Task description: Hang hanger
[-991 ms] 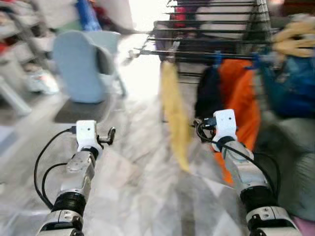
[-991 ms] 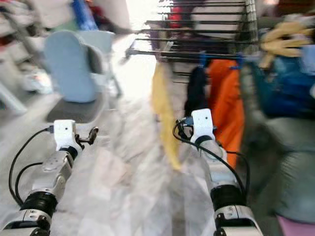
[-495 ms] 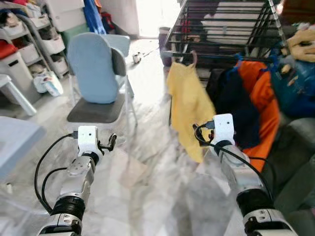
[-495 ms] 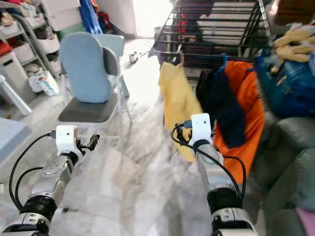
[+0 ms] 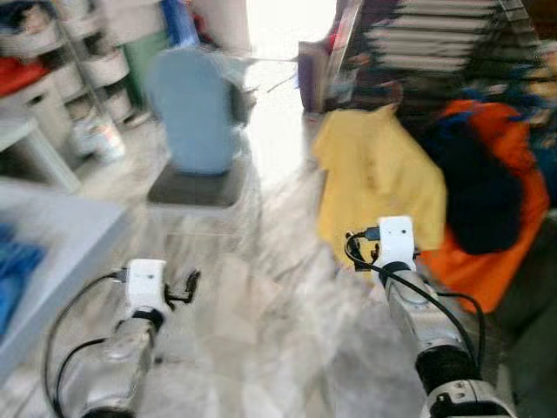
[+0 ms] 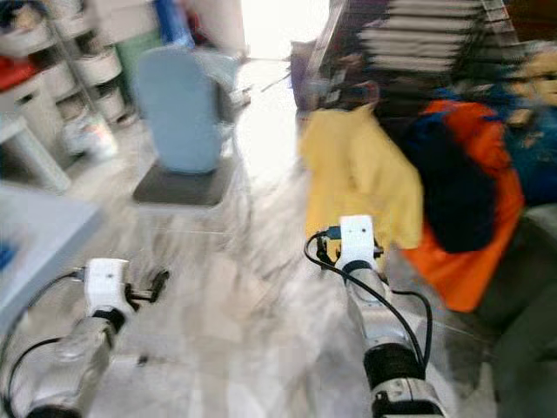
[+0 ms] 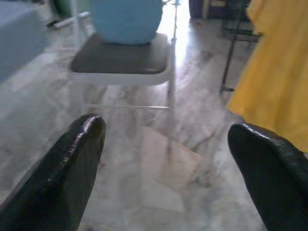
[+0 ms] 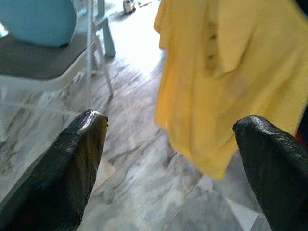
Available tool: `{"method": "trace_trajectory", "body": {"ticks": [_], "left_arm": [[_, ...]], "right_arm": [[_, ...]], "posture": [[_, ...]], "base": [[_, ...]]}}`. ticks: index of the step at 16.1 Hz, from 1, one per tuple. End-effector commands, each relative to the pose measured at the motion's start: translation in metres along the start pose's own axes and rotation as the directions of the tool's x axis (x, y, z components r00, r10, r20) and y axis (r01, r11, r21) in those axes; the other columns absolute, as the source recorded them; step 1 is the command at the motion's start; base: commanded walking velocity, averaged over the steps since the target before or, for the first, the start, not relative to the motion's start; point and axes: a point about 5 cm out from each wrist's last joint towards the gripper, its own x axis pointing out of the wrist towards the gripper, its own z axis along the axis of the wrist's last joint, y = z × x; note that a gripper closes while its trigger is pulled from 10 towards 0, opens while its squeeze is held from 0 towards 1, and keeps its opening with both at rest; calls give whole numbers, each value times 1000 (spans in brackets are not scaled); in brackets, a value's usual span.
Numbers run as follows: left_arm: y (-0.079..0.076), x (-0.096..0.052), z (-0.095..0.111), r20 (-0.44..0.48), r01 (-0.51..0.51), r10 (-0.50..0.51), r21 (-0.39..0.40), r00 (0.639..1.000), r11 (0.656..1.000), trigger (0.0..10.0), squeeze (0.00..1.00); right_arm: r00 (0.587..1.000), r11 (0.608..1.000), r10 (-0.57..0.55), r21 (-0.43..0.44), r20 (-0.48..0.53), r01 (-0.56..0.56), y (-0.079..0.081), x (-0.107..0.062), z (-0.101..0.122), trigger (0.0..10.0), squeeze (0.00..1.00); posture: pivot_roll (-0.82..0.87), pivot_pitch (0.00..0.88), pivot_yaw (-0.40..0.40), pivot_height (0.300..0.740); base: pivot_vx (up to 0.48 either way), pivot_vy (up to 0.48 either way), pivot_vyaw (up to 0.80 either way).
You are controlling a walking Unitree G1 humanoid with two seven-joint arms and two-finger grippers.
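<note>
A yellow shirt (image 5: 379,174) hangs from the front of a dark wire drying rack (image 5: 435,52); blur hides its hanger. Beside it hang a dark blue garment (image 5: 474,192) and an orange one (image 5: 513,226). My right gripper (image 8: 171,159) is open and holds nothing, raised just short of the shirt's (image 8: 231,72) lower hem. Over the marble floor, my left gripper (image 7: 166,163) is also open and bare, pointing toward a chair, with the shirt (image 7: 279,72) off to its side. Both arms show in the eye views, left gripper (image 5: 185,286) low on the left.
A light blue chair (image 5: 196,122) with a dark seat stands ahead on the left. A pale table (image 5: 52,226) edge juts in at the near left, with shelves of bins (image 5: 61,52) behind it. Marble floor (image 5: 278,287) lies open between the chair and the rack.
The whole view has shifted and blurred as I move. The shirt and rack look nearer and the table has come into view on the left. Both grippers stay open and bare.
</note>
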Motion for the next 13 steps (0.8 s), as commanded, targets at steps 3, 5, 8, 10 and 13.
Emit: {"method": "trace_trajectory", "body": {"ticks": [3,5,8,10,13], "left_arm": [[-2,-11,-2,0,-5,5,-27,1000,1000,10000,0],[-8,-16,-4,-1,11,-11,-18,1000,1000,10000,0],[-17,-22,-8,-3,51,-51,-65,999,997,10000,0],[-22,-23,-7,-1,66,-66,-71,998,995,10000,0],[-24,-23,-6,-7,76,-77,-77,997,994,10000,0]], "right_arm": [[994,995,-95,19,-53,96,-22,-13,-22,10000,0],[989,991,-135,15,-55,136,-29,-19,-26,10000,0],[987,989,-145,-6,-66,145,-34,-25,-31,10000,0],[987,989,-146,-5,-66,146,-36,-27,-32,10000,0],[988,990,-142,-6,-66,142,-36,-30,-31,10000,0]], "posture": [[-71,0,32,740],[-72,0,31,740],[-86,0,29,740],[-99,0,35,740],[-109,0,41,740]], "base": [[0,0,0],[0,0,0],[0,0,0],[139,0,-800],[411,0,-335]]}}
